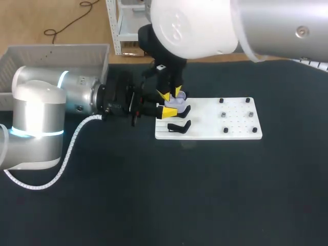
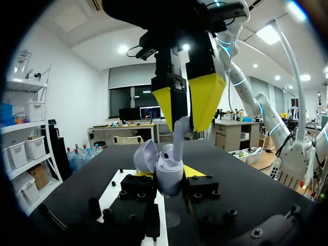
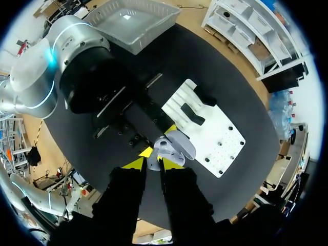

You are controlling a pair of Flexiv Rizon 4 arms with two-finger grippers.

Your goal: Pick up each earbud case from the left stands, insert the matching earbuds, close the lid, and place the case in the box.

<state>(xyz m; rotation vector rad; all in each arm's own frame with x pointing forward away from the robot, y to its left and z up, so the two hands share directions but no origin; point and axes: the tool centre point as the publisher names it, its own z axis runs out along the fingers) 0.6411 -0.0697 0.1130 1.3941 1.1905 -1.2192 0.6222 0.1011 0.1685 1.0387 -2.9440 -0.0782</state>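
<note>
Earbud case (image 2: 165, 177), lid open, clamped in left claw (image 2: 169, 175); right claw (image 2: 184, 108) pinches earbud (image 2: 179, 136) at its opening.

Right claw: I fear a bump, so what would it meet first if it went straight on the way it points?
Probably the open lilac plastic earbud case held in the left claw, directly ahead of the right claw; the small lilac earbud it grips would touch first.

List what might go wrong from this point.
1. The lilac earbud in the right gripper may miss its socket in the open lilac plastic earbud case and jam or drop.
2. Pressing down could twist the case in the left gripper.
</note>
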